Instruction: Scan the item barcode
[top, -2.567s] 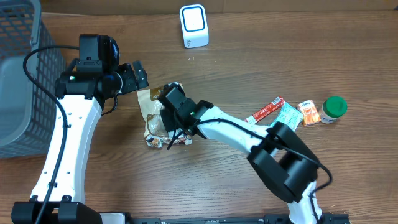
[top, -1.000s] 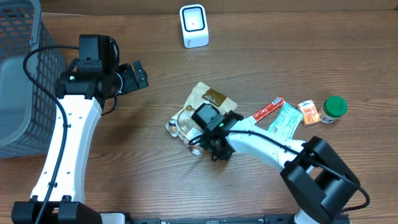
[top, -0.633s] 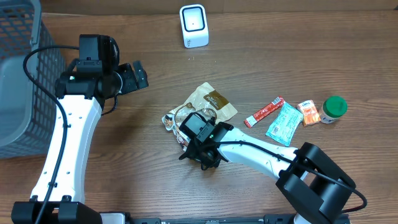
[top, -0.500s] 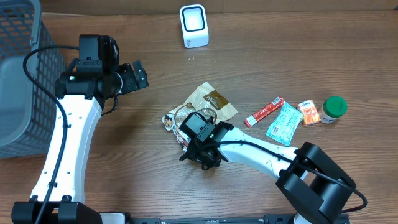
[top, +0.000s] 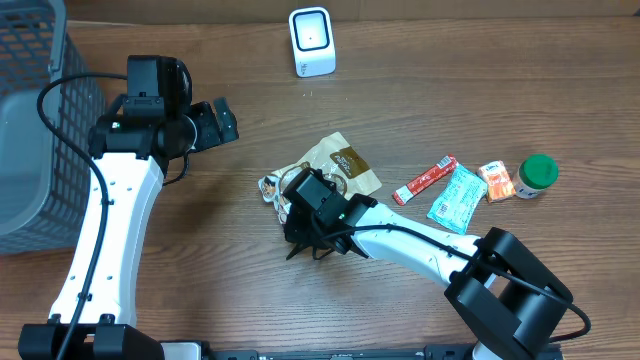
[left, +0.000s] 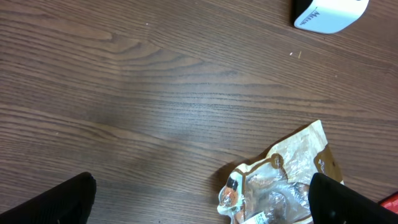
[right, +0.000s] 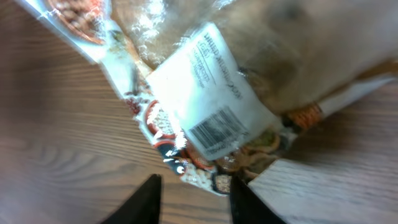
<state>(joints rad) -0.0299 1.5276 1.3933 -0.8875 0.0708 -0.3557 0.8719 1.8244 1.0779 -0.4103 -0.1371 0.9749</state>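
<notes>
- At the right arm's fingers (right: 149, 202): half closed, a narrow gap between, with the bottom hem of a brown-and-clear crinkled plastic snack bag (top: 343, 163) reaching right up to it; cannot tell from the wrist view if clenched on the hem or merely touching.
- Just past those fingers, facing the right wrist camera: a white paper label with a printed barcode (right: 205, 93), turned toward the arm and not toward the reader.
- Lying low on the brown wooden worktop (top: 480, 90), nearer the robot than the white rounded scanner box (top: 311, 41), slightly to its right and well apart from it.
- Judged early to middle: item reached and barcode found. Lifting, carrying toward the scanner box and showing the label to its face not yet done.
- At the left arm's fingers (left: 78, 199): spread wide, released, holding nothing, left of the scanner box and clear of the bag.
- Further right of the scanner box, lined up near the bag: a red stick sachet (top: 425, 178), a pale green foil packet (top: 458, 198), a small orange packet (top: 496, 180) and a green-lidded jar (top: 538, 173), probably waiting their turn.
</notes>
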